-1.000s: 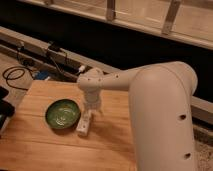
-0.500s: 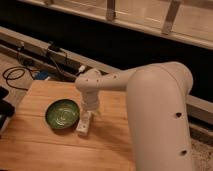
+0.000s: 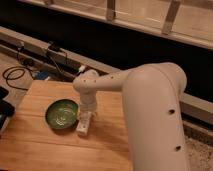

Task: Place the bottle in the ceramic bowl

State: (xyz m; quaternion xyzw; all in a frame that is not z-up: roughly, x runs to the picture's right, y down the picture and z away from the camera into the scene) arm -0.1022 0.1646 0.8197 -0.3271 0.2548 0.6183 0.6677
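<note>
The small white bottle (image 3: 83, 124) lies on the wooden table (image 3: 40, 145), its long side close against the right rim of the ceramic bowl (image 3: 61, 113). The bowl is round, glossy green and holds nothing. My gripper (image 3: 88, 107) hangs at the end of the big white arm, pointing down directly over the bottle's far end. The wrist hides where gripper and bottle meet, so I cannot tell whether they touch.
The large white arm (image 3: 150, 110) covers the table's right side. Black cables (image 3: 20, 75) and a power strip (image 3: 54, 49) lie on the floor behind the table. A dark object (image 3: 4, 107) sits at the table's left edge.
</note>
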